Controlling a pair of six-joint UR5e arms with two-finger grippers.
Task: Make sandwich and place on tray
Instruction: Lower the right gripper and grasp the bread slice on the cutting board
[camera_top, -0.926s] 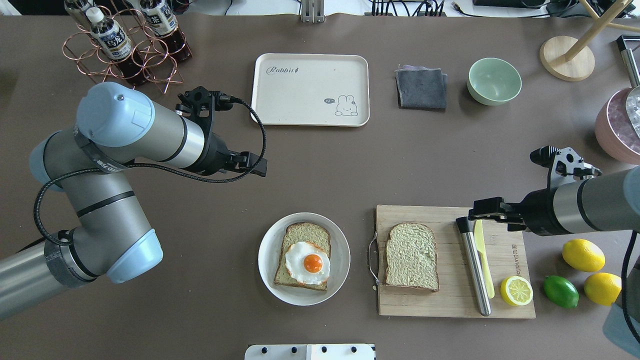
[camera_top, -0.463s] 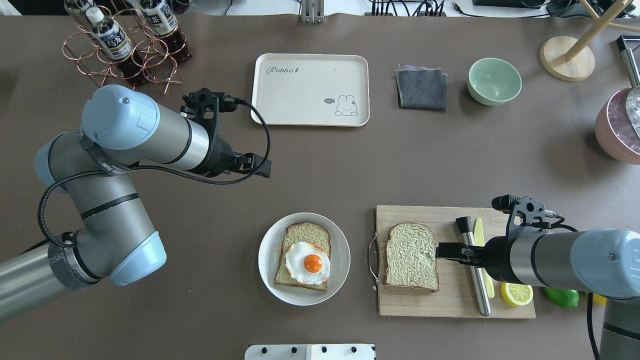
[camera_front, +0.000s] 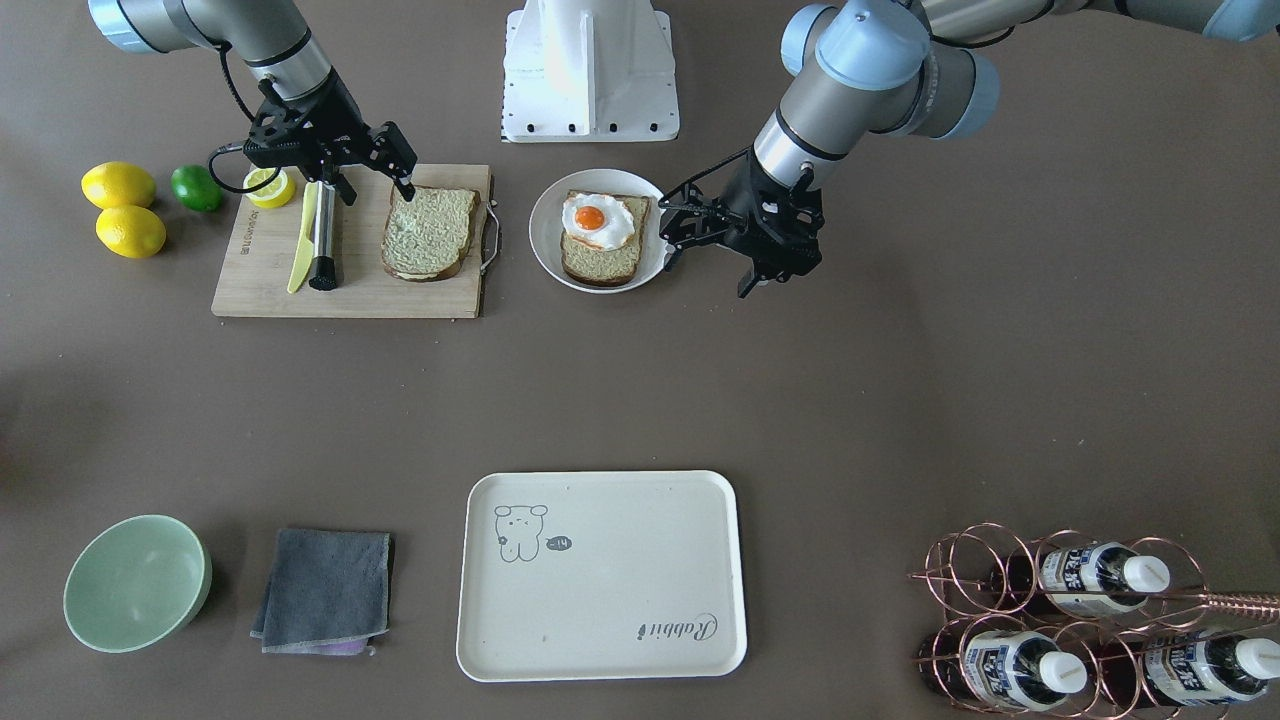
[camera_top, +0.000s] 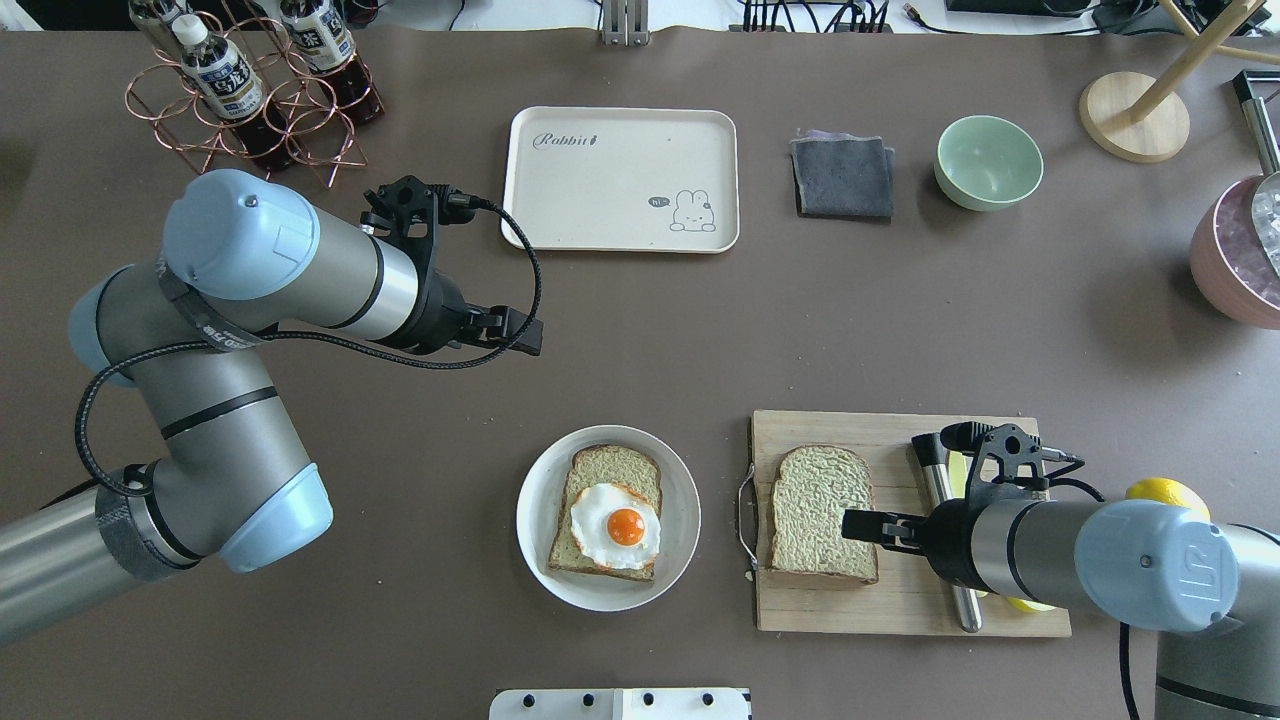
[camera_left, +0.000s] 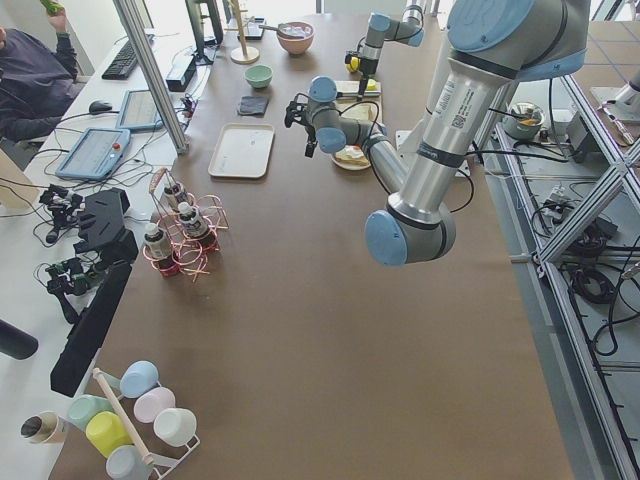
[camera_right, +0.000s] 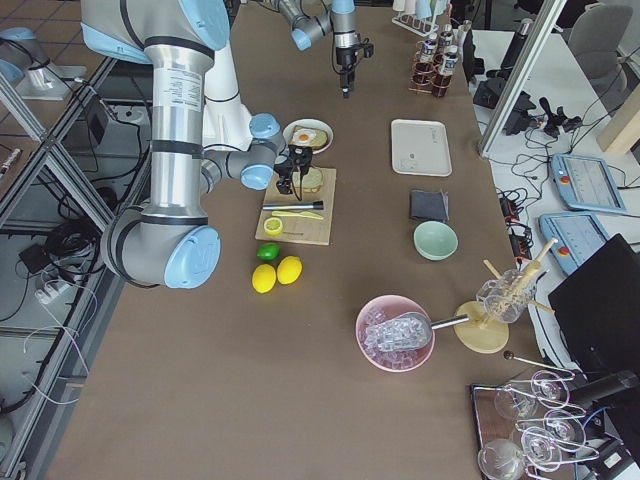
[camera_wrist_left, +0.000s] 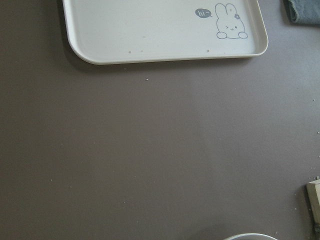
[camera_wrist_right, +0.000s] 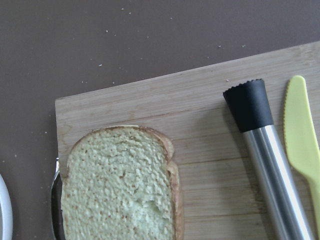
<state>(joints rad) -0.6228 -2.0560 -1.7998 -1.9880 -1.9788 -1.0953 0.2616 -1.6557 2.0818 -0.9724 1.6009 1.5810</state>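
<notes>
One bread slice (camera_top: 822, 512) lies on the bamboo cutting board (camera_top: 900, 600); it also shows in the right wrist view (camera_wrist_right: 120, 190). The other slice (camera_top: 615, 468) lies in the white round dish (camera_top: 530, 515) with the fried egg (camera_top: 620, 525) on top. My right gripper (camera_top: 858, 526) is open and empty, above the right edge of the board's slice; in the front view (camera_front: 375, 190) its fingers stand apart. My left gripper (camera_top: 518, 336) is open and empty over bare table between the dish and the cream tray (camera_top: 620, 180). The tray (camera_wrist_left: 150, 30) holds nothing.
A steel tool with a black tip (camera_top: 930, 460) and a yellow knife (camera_wrist_right: 300, 130) lie on the board under my right arm. Lemons (camera_front: 118, 185) and a lime (camera_front: 196, 188) lie beside it. A grey cloth (camera_top: 842, 177), green bowl (camera_top: 988, 162) and bottle rack (camera_top: 250, 90) stand at the back.
My right arm has swung from the board's back right corner toward the near side and leftward, bringing its gripper over the bread slice's right edge. My left arm has barely moved.
</notes>
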